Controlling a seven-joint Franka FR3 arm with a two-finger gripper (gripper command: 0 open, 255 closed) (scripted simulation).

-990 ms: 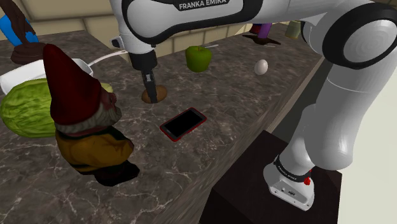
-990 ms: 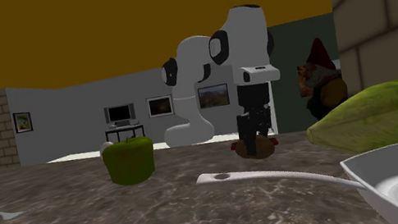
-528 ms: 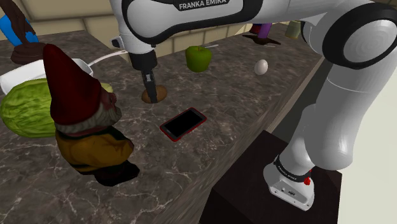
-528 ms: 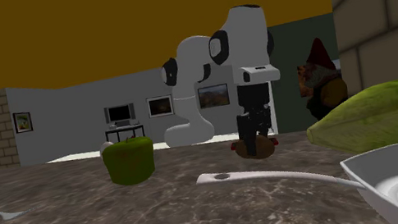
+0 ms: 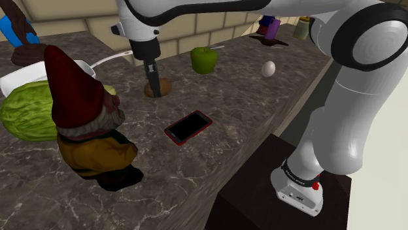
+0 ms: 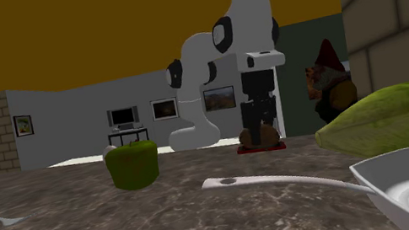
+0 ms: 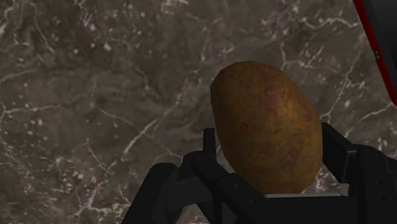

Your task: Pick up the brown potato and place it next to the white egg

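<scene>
Broadly, a dark brown marble bench (image 5: 248, 111) veined in white carries everything. A pale brick wall stands behind it. The second exterior view adds a grey wall hung with framed pictures under an ochre ceiling.

In the shoulder view, a wrinkled green leafy head (image 5: 25, 112) lies well to the left of the claw. A red-hatted garden gnome in a mustard coat (image 5: 85, 121) stands nearer, also on that side. The all-black two-finger claw (image 5: 155, 90) points straight down and grips the brown oval potato (image 5: 164, 86). A red-cased black smartphone (image 5: 188, 127) lies flat just to the right of the claw and closer to the stand. A green apple (image 5: 204, 60) stands farther right, and the white egg (image 5: 269, 68) lies beyond it, well apart from the claw.

In the wrist view the potato (image 7: 267, 127) is smooth and egg-shaped. Its russet skin has faint reddish flecks and lightens to gold on one flank. The black fingers (image 7: 335, 149) clasp it on both sides.

Half a second ago the potato sat on the bench. It now hangs clear above it, the claw having risen. In the second exterior view the phone's red edge now shows beneath the potato (image 6: 265, 135). Everything else lies as before.
</scene>
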